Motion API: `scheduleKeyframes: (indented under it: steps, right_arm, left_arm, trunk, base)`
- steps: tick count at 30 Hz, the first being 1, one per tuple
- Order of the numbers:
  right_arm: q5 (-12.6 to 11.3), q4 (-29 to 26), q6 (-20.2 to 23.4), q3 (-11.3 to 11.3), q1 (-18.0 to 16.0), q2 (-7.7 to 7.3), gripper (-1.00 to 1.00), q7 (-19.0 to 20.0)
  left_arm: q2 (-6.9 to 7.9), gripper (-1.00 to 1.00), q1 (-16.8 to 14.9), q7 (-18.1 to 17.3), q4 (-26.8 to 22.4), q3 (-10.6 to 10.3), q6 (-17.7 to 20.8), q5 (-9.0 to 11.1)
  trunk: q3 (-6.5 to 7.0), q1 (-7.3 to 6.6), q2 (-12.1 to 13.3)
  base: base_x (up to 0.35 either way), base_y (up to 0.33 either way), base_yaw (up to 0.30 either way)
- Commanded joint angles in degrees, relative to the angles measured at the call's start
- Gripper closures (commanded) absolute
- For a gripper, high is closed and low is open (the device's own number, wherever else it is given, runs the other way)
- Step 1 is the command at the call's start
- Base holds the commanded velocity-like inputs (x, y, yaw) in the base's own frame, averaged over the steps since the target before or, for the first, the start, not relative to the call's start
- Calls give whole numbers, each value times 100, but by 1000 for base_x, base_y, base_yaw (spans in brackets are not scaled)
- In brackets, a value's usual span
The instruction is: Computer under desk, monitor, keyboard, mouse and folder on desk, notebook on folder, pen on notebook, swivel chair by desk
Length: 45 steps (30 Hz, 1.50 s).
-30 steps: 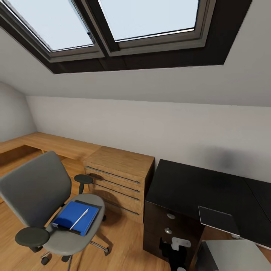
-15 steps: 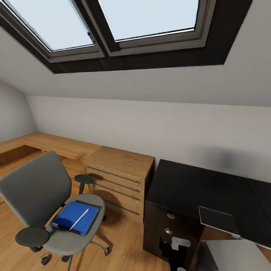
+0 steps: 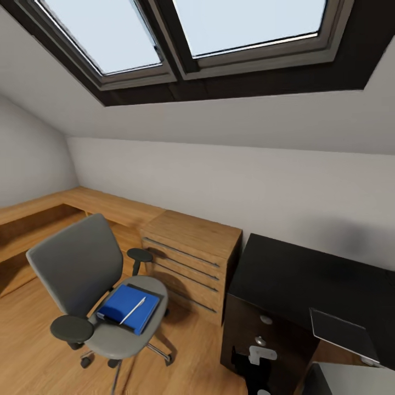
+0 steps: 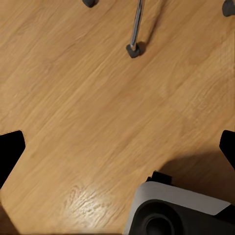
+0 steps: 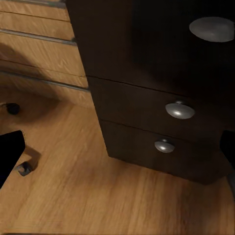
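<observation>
Pretty early days here, by the look of it. The swivel chair (image 3: 96,293) sits out on the wood floor (image 3: 33,351), well apart from the dark surface (image 3: 307,274), with the wooden drawer unit (image 3: 189,260) between them. The blue folder (image 3: 123,310) is on the chair seat, and the pen (image 3: 133,310) lies across the top of the stack. I'd guess the notebook is the blue thing on top and the folder the darker edge under it, but honestly I can't separate the two from the head view.

So judging from this: folder, notebook and pen all need to go over to the surface, and the chair needs rolling up beside it. A flat dark panel (image 3: 343,333) shows at the near right of the surface; can't tell if that's the monitor or something else. Keyboard, mouse and computer I can't pick out, so no idea on those.

Claws: the left claw (image 4: 117,147) looks spread wide, its fingertips at opposite edges of the left wrist view, nothing between them but bare floor and a chair leg (image 4: 136,29) further off. The right claw (image 5: 117,147) is the same deal, released and wide, holding nothing, looking at the dark drawers with round knobs (image 5: 179,109). Neither one touches anything.
</observation>
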Motion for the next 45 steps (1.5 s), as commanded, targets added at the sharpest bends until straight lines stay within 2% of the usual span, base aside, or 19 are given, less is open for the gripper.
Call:
scheduleKeyframes:
  steps: [1, 8, 21, 25, 45]
  right_arm:
    - [-37, 1, -14, 51, -4, 0, -100, -29]
    - [-46, 1, -11, 51, -4, 0, -100, -22]
    - [-46, 1, -14, 51, -4, 0, -100, 39]
    - [-47, 1, -133, 51, -4, 2, -100, 41]
    - [-42, 8, -146, 51, -4, 0, -100, 41]
  left_arm:
    - [0, -100, -6, 34, 4, -49, -14, 31]
    - [-1, -100, -4, 34, 4, -49, -14, 31]
    - [-1, -100, -4, 34, 4, -49, -14, 31]
    - [-1, -100, -7, 34, 4, -49, -14, 31]
    - [-22, -100, -5, 26, 4, -40, -14, 22]
  trunk:
    - [-15, 1, -7]
    - [-55, 1, -7]
    - [-62, 1, -7]
    - [-68, 1, -7]
    - [-149, 1, -7]
  base:
    - [0, 0, 194]
    - [0, 0, 129]
    - [0, 0, 10]
    - [0, 0, 258]
    - [10, 13, 252]
